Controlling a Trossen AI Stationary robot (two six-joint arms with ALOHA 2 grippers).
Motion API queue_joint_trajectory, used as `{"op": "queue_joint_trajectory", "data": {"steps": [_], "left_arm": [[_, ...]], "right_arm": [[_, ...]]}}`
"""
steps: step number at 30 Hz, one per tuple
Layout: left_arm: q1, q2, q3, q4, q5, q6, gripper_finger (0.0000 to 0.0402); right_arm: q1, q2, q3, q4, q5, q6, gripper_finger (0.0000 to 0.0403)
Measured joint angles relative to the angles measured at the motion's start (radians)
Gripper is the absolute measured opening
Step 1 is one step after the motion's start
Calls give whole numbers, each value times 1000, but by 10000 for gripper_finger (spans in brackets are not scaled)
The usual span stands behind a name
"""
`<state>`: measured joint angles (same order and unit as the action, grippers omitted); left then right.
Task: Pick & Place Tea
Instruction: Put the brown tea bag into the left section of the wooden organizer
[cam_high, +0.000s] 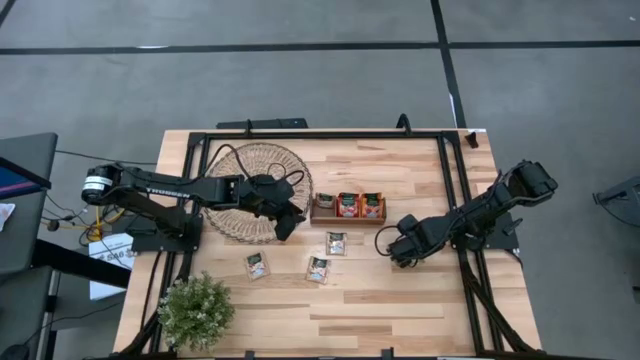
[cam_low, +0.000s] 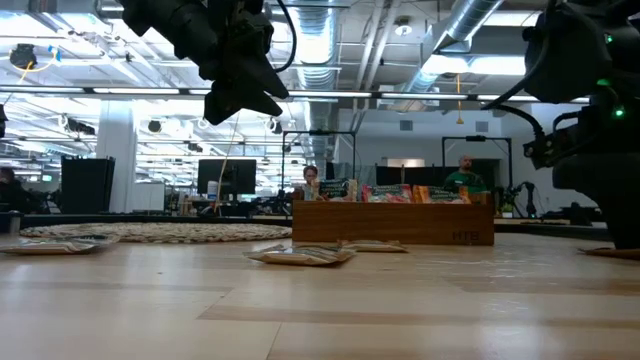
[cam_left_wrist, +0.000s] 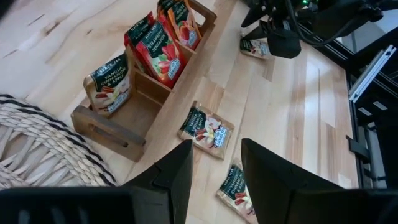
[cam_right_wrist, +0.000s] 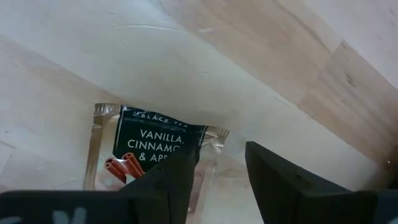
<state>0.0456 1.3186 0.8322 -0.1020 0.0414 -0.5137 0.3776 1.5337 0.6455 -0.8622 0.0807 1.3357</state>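
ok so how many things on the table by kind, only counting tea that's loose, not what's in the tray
loose tea sachets: 4
wooden tray: 1
woven mat: 1
potted plant: 1
total: 7

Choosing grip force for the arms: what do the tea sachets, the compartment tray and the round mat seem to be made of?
Tea sachets: thin printed film or coated paper, clear shiny edges in the right wrist view. Tray: brown wood, visible grain, matte. Round mat: woven fibre, perhaps wicker, openwork rim.
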Motion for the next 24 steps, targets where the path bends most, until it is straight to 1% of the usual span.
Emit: {"op": "queue_joint_trajectory", "data": {"steps": [6, 10, 15, 18, 24], "left_arm": [[0, 0, 0, 0, 2, 0, 128], [0, 0, 0, 0, 29, 0, 128], [0, 0, 0, 0, 40, 0, 128], [0, 0, 0, 1, 40, 5, 128], [0, 0, 0, 9, 40, 6, 128]], "right_arm": [[-15, 0, -1, 17, -28, 0, 123], [-20, -5, -1, 25, -49, 0, 118], [-36, -24, 15, 99, -91, -10, 133], [-46, -36, 13, 132, -89, -9, 147], [-53, -17, 16, 151, -78, -8, 178]]}}
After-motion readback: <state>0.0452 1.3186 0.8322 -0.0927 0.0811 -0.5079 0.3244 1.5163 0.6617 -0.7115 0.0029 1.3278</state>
